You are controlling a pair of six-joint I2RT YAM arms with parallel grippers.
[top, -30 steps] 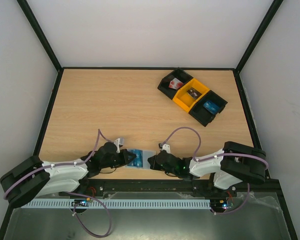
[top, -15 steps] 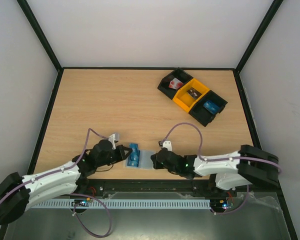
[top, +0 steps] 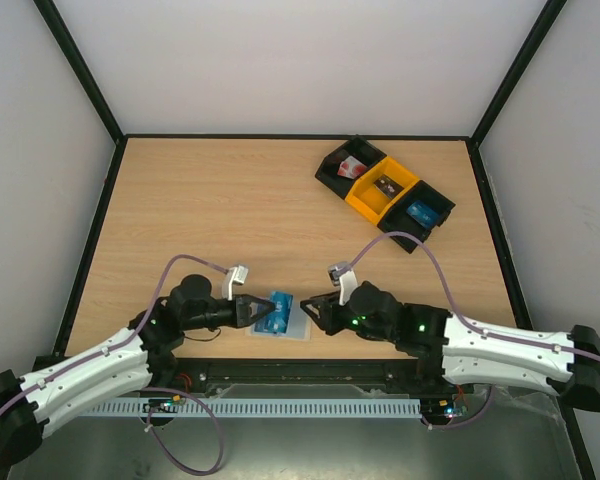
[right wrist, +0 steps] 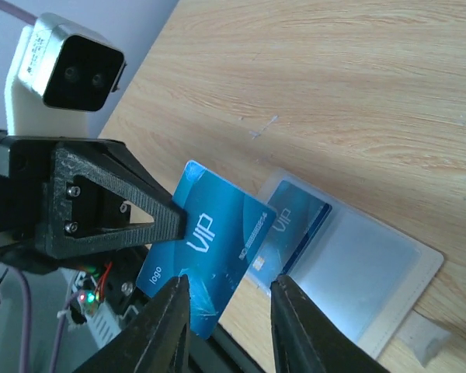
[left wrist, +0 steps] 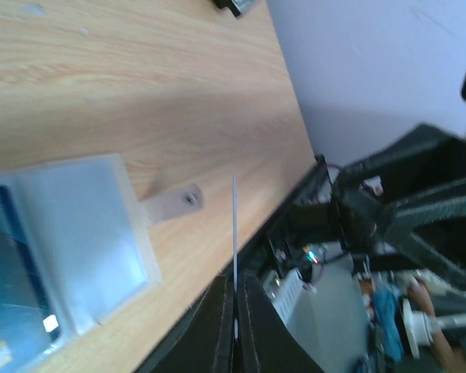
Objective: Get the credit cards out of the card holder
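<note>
Observing from the overhead view, I am seeing both arms reaching in toward the middle of the table's (top: 230,200) near edge, where the card holder (top: 296,327) is lying flat on the wood. The left gripper (top: 256,311) is clamping one credit card (top: 277,309) between its closed fingers (left wrist: 217,326) and is holding it above the holder's left end, clear of the pocket. In the left wrist view this card is showing edge-on as a thin pale line rising from the fingertips. In the right wrist view its blue face is reading "VIP", and it is hanging tilted over the near edge of the table. The second credit card (right wrist: 297,224) is sitting inside the pocket of the card holder (right wrist: 369,260) nearest the left gripper, with only part of it showing through the translucent plastic. The other pocket is looking pale and see-through. A small tab (left wrist: 172,203) is sticking out from the holder's edge on that side. The right gripper (top: 309,310) is hovering just beside the holder's right end. Its fingers (right wrist: 169,330) are standing apart and are gripping nothing, though the corner of the held card is appearing between them, and I cannot tell whether it is touching either one. A row of three bins (top: 385,193), black, yellow and black, is standing near the table's far right corner, well apart from both grippers. The rightmost bin is holding a blue item (top: 417,211).
</note>
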